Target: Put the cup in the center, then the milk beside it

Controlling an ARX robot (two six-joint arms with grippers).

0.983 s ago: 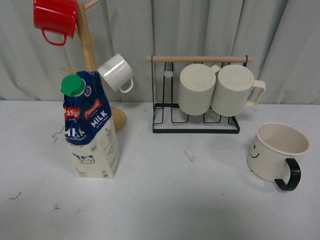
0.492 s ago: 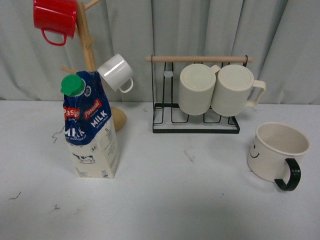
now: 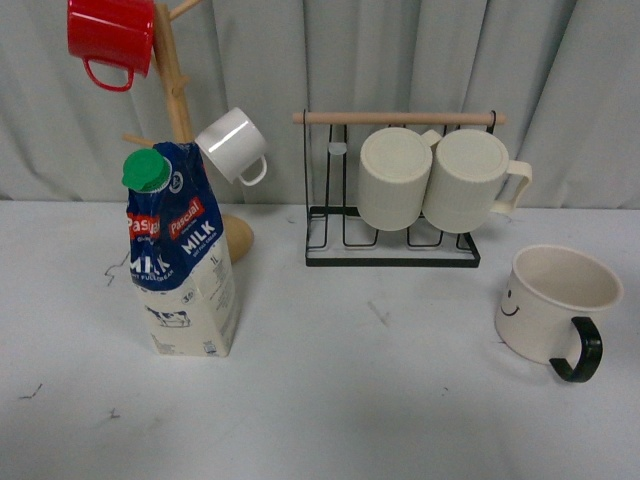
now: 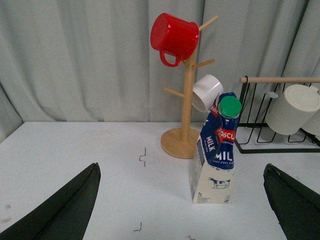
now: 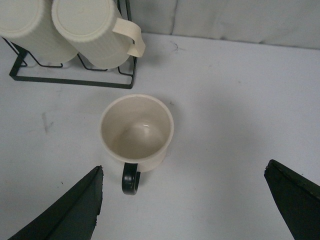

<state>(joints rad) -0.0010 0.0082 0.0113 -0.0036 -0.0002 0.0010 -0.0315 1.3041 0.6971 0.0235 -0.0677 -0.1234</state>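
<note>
The cup, cream with a black handle and a small smiley face, stands upright at the right of the white table. From the right wrist it shows as the cup, empty, its handle toward the camera. My right gripper is open above and short of it, holding nothing. The milk, a blue-and-white carton with a green cap, stands upright at the left. My left gripper is open with the milk standing ahead of it, untouched. Neither arm shows in the front view.
A wooden mug tree behind the milk carries a red mug and a small white mug. A black wire rack at the back centre holds two ribbed cream mugs. Grey curtains hang behind the table.
</note>
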